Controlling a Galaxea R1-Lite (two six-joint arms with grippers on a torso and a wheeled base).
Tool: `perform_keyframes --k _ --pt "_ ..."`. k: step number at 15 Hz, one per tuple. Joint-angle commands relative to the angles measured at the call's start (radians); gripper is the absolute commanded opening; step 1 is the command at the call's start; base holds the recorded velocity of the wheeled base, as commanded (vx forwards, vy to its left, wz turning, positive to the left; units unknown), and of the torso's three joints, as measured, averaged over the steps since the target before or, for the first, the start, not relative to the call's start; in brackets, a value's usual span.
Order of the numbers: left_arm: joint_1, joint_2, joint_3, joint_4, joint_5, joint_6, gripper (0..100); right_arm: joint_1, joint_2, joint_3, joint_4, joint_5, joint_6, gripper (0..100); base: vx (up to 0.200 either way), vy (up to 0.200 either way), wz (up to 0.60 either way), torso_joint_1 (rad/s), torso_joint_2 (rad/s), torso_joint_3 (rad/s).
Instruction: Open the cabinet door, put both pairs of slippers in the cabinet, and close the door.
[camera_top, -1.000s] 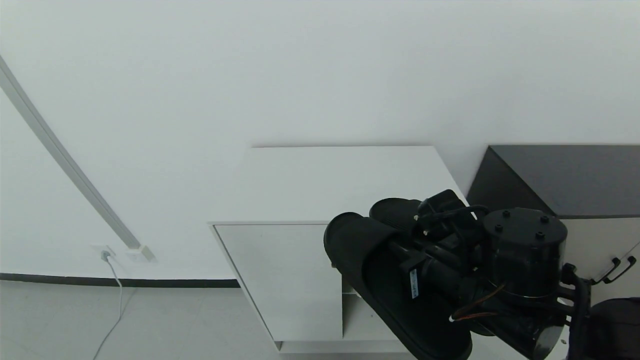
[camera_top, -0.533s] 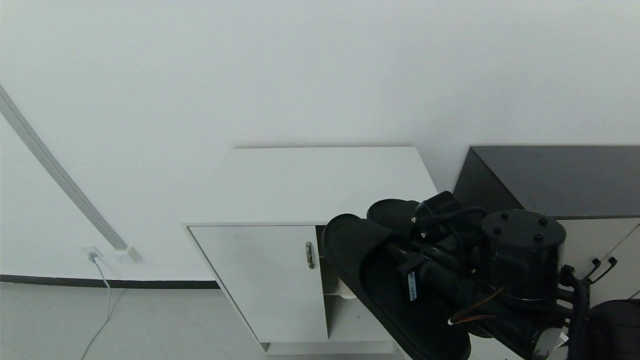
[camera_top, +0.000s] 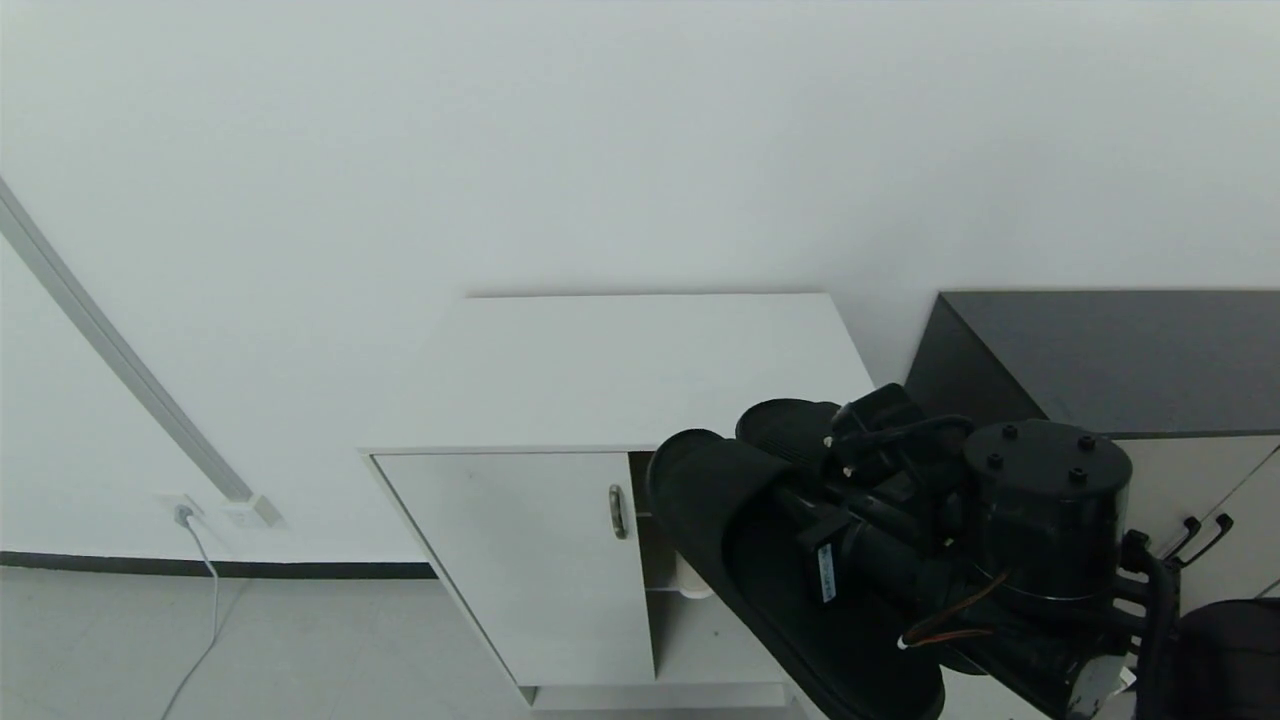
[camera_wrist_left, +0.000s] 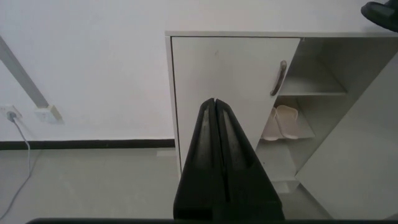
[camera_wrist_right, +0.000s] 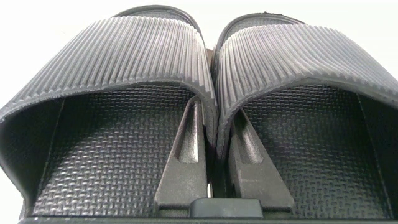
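A pair of black slippers (camera_top: 720, 500) hangs in front of the white cabinet (camera_top: 640, 370), at its open right half. My right gripper (camera_wrist_right: 214, 149) is shut on the slippers' two inner strap edges, pinching the black slippers (camera_wrist_right: 155, 56) side by side. The cabinet's left door (camera_top: 530, 560) with its metal handle (camera_top: 617, 511) is closed; the right side stands open. On a shelf inside lies a pair of white slippers (camera_wrist_left: 286, 121). My left gripper (camera_wrist_left: 215, 109) is shut on nothing, held out from the cabinet and pointing at the left door (camera_wrist_left: 230, 93).
A grey-topped cabinet (camera_top: 1100, 350) with dark handles (camera_top: 1215, 535) stands right of the white one. A wall socket with a cable (camera_top: 185, 515) and a slanting wall strip (camera_top: 120, 350) are at the left. The grey floor (camera_top: 300, 650) lies open before the cabinet.
The head camera has shifted, so the cabinet now sits further left in the picture and its door handle shows. My right gripper still holds the black slippers the same way.
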Motion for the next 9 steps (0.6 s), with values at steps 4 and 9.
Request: perform_keyframes --k 4,9 --pt "0.0 0.0 0.0 0.0 0.001 -0.002 0 0.004 0.001 0.011 -0.001 0.0 -0.015 0 0.0 0.0 0.0 0.0 0.0 0.0" --pt "0.0 0.0 0.0 0.0 0.001 -0.002 0 0.016 0.002 0.018 -0.004 -0.001 -0.019 0 0.0 0.0 0.0 0.0 0.0 0.0"
